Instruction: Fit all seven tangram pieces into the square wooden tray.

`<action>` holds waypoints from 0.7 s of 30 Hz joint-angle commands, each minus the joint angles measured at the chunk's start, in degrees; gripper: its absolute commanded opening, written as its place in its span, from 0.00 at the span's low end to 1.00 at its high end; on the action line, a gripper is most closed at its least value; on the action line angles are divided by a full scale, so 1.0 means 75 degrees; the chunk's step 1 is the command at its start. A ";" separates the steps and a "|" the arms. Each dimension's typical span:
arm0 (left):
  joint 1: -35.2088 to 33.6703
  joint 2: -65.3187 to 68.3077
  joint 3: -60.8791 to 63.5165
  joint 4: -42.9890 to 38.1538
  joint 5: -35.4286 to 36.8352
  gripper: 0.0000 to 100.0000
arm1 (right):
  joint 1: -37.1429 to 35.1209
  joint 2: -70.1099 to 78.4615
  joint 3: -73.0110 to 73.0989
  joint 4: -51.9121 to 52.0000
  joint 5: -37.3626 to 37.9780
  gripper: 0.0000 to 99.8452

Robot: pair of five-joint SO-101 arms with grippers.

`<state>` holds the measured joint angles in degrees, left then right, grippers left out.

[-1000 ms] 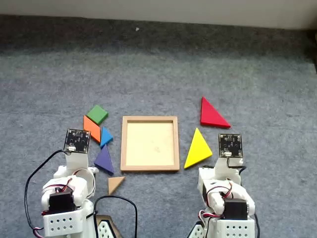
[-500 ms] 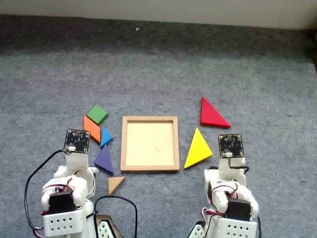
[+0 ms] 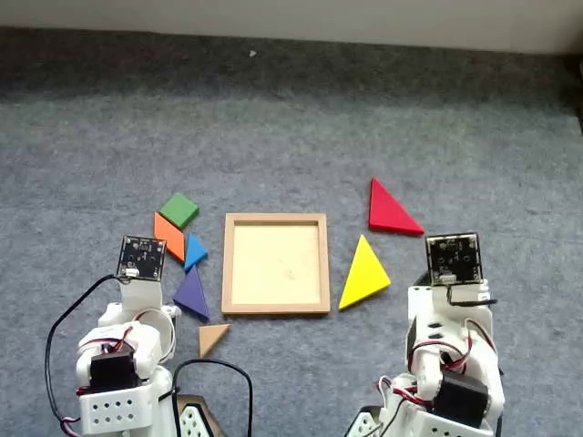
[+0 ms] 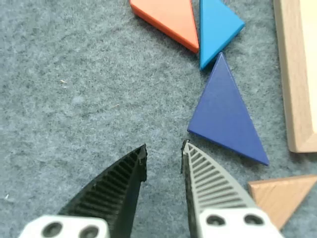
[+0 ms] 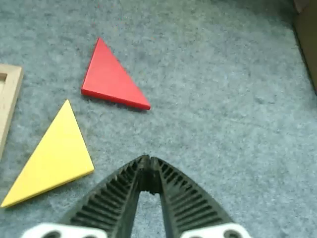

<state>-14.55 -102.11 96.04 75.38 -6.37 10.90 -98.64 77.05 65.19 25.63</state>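
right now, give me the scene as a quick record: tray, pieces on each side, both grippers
tray: square wooden tray, nothing in it, on grey carpet
left of tray: green square, orange piece, light blue triangle, dark blue triangle, tan triangle
right of tray: yellow triangle, red triangle
left gripper: open, holding nothing, beside the dark blue triangle
right gripper: shut, holding nothing, apart from the yellow and red triangles
pieces placed: none of seven
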 commanded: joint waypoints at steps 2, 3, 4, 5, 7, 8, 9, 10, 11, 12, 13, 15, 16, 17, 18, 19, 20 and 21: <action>0.0076 -0.0240 0.0147 -0.0352 0.0047 0.14 | 0.0088 0.2725 -0.2327 0.0041 0.0094 0.02; 0.0076 -0.0229 0.0147 -0.0352 0.0047 0.14 | 0.0088 0.3276 -0.2714 0.0041 0.0082 0.02; 0.0076 -0.0229 0.0147 -0.0328 0.0047 0.14 | 0.0088 0.3792 -0.3077 0.0041 0.0082 0.02; 0.0076 -0.0229 0.0147 -0.0316 0.0047 0.14 | 0.0088 0.4284 -0.3393 0.0041 0.0082 0.02; 0.0076 -0.0229 0.0147 -0.0316 0.0047 0.14 | 0.0053 0.5175 -0.4062 0.0041 0.0082 0.02; 0.0076 -0.0229 0.0147 -0.0316 0.0047 0.14 | -0.0064 0.5562 -0.4355 0.0041 0.0082 0.02; 0.0076 -0.0229 0.0147 -0.0316 0.0047 0.14 | -0.0182 0.5878 -0.4589 0.0041 0.0082 0.02; 0.0076 -0.0229 0.0147 -0.0316 0.0047 0.14 | -0.0311 0.6160 -0.4777 0.0041 0.0082 0.02; 0.0076 -0.0229 0.0147 -0.0316 0.0047 0.13 | -0.0475 0.6464 -0.4964 0.0041 0.0082 0.02; 0.0076 -0.0229 0.0147 -0.0305 0.0047 0.13 | -0.0674 0.6758 -0.5116 0.0041 0.0082 0.02; 0.0076 -0.0229 0.0147 -0.0305 0.0047 0.13 | -0.0862 0.7027 -0.5234 0.0041 0.0082 0.04; 0.0076 -0.0229 0.0147 -0.0305 0.0047 0.14 | -0.1260 0.7637 -0.5433 0.0041 0.0082 0.09; 0.0076 -0.0229 0.0147 -0.0305 0.0047 0.14 | -0.1424 0.7941 -0.5503 0.0041 0.0082 0.13; 0.0076 -0.0229 0.0147 -0.0305 0.0047 0.14 | -0.1600 0.8281 -0.5585 0.0041 0.0082 0.18; 0.0076 -0.0229 0.0147 -0.0305 0.0047 0.14 | -0.1717 0.8574 -0.5679 0.0041 0.0082 0.23; 0.0076 -0.0229 0.0147 -0.0305 0.0047 0.14 | -0.1834 0.8867 -0.5785 0.0041 0.0082 0.27; 0.0076 -0.0229 0.0147 -0.0305 0.0047 0.14 | -0.1975 0.9207 -0.5914 0.0041 0.0082 0.31; 0.0064 -0.0217 0.0147 -0.0305 0.0047 0.14 | -0.2081 0.9512 -0.6042 0.0041 0.0082 0.33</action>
<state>-14.55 -102.11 96.04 73.89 -6.37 -0.88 -34.73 37.41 65.36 25.63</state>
